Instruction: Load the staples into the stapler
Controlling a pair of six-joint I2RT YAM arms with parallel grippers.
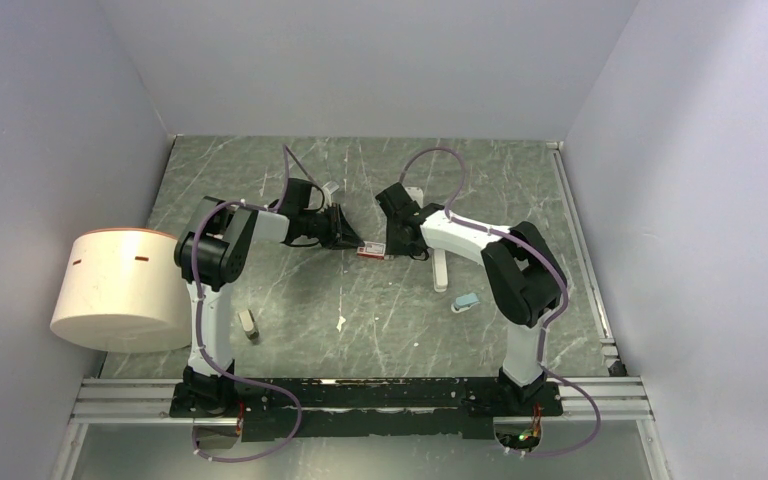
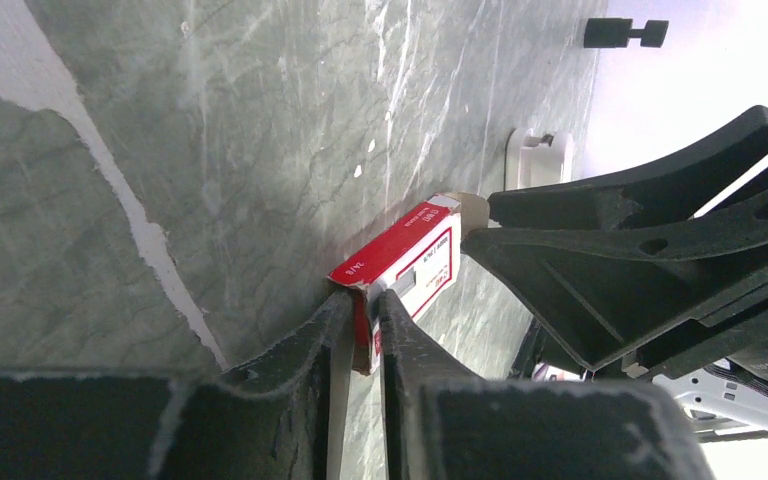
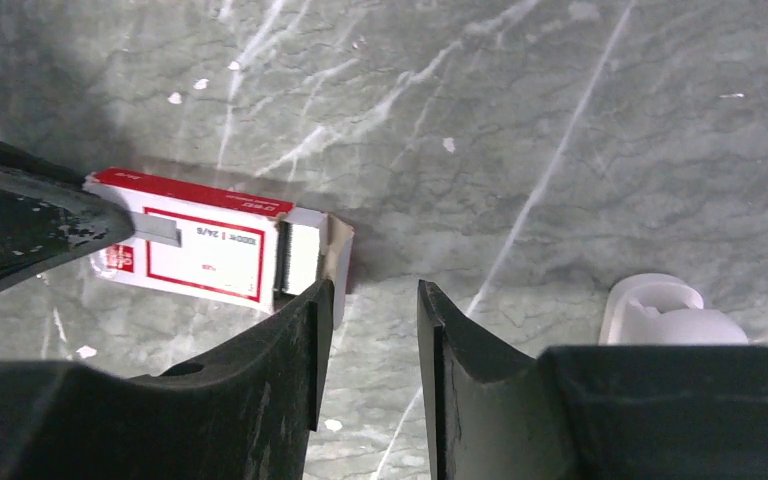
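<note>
Beside right hand (image 3: 372,292): staples (image 3: 298,256) in box (image 3: 205,258).

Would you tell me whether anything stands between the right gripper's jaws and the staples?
Only their packaging: the staples sit inside the red-and-white box, exposed at its open end, right next to the right gripper.

The left arm (image 1: 215,255) is bending at its elbow and reaching its forearm rightward toward the middle, while the right arm (image 1: 515,270) is mirroring it, stretching leftward. Their wrists are nearly meeting, tip facing tip. The left gripper (image 2: 362,310) is pinching one end of the red-and-white box (image 2: 410,250) between its fingers (only a sliver of gap showing). The right gripper (image 3: 372,300) is holding its fingers parted, gripping nothing.
</note>
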